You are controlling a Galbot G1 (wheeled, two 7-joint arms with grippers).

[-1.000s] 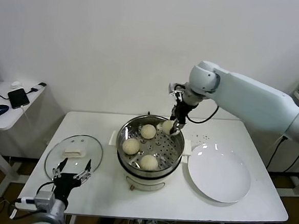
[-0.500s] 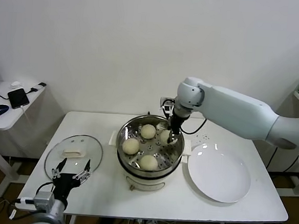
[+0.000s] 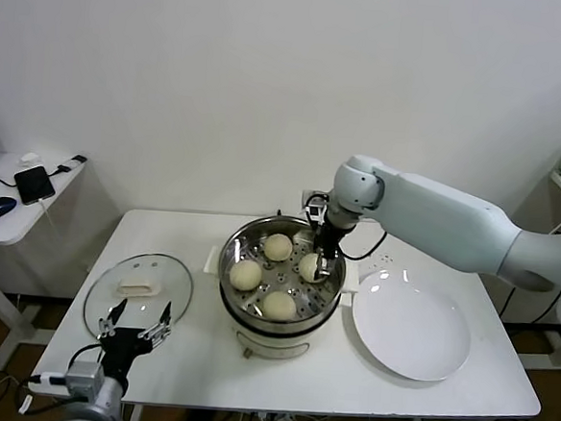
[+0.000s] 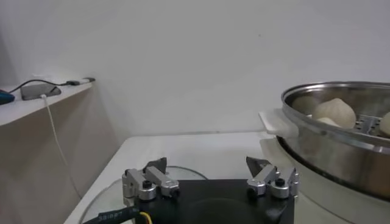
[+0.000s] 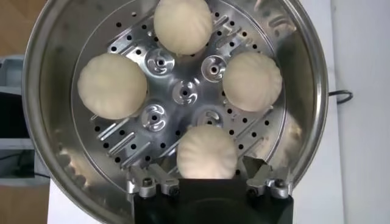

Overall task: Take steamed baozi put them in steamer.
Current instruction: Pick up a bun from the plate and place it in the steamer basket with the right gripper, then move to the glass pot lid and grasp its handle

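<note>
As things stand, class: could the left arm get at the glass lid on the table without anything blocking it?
Probably yes. The left gripper hangs open just at the near edge of the glass lid, nothing lying between them. The steamer stands off to one side, and the right gripper is busy inside it.

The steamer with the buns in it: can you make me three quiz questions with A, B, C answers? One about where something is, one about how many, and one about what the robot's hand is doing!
1. Where is the glass lid?
A. On the steamer
B. On the table, on the steamer's left
C. On the white plate

2. How many baozi lie in the steamer?
A. Two
B. Three
C. Four

3. How are the right gripper's fingers?
A. Open around a bun
B. Squeezed shut on a bun
C. Holding the lid

Answers:
1. B: the lid lies flat on the table, beside the left gripper.
2. C: the right wrist view shows four on the perforated tray.
3. A: one finger shows on each side of the nearest bun.
</note>
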